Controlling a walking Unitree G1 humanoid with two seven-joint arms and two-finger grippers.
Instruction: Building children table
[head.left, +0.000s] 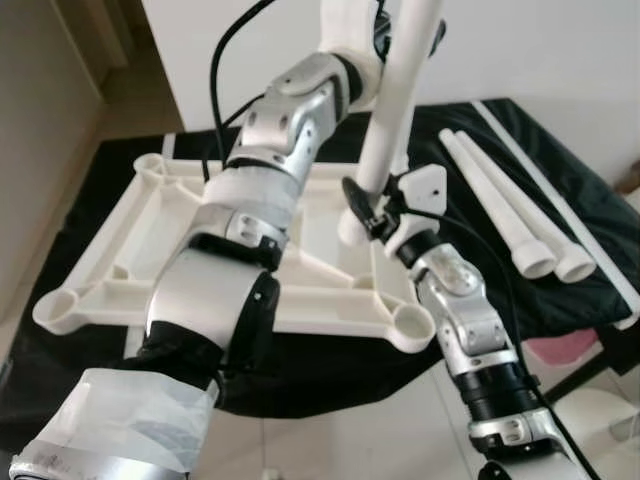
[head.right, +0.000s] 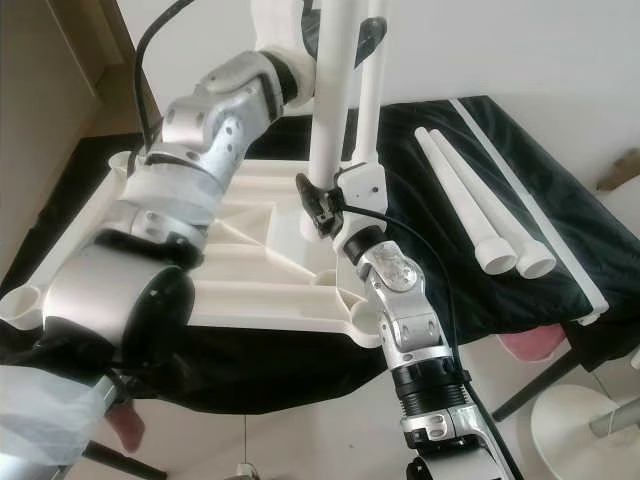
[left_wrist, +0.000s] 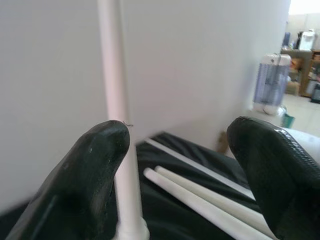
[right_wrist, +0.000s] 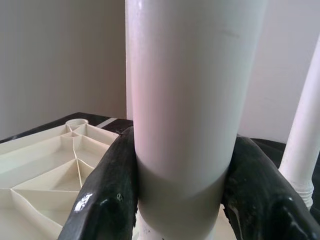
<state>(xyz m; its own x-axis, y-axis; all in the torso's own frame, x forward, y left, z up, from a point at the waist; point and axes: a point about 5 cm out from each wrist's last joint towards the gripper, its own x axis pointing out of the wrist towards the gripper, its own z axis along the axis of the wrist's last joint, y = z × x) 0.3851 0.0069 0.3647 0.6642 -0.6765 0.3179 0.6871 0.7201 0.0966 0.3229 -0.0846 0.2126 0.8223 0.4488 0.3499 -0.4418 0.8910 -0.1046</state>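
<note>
The white plastic table top (head.left: 130, 240) lies upside down on a black cloth, its corner sockets facing up. My right gripper (head.left: 368, 212) is shut on a thick white table leg (head.left: 393, 100), clamping its lower end upright over the top's right side. In the right wrist view both black fingers (right_wrist: 107, 200) press against this leg (right_wrist: 190, 90). A second leg (head.right: 372, 110) stands upright just behind it. My left arm reaches up over the table top. Its gripper (left_wrist: 175, 165) is open, with that thin upright leg (left_wrist: 114, 75) passing behind one finger.
Two spare legs (head.left: 500, 200) lie side by side on the black cloth to the right, with a long white strip (head.left: 560, 190) beside them. A pink object (head.left: 562, 350) and a white stool (head.right: 580, 420) sit below the table's right edge. A white wall stands close behind.
</note>
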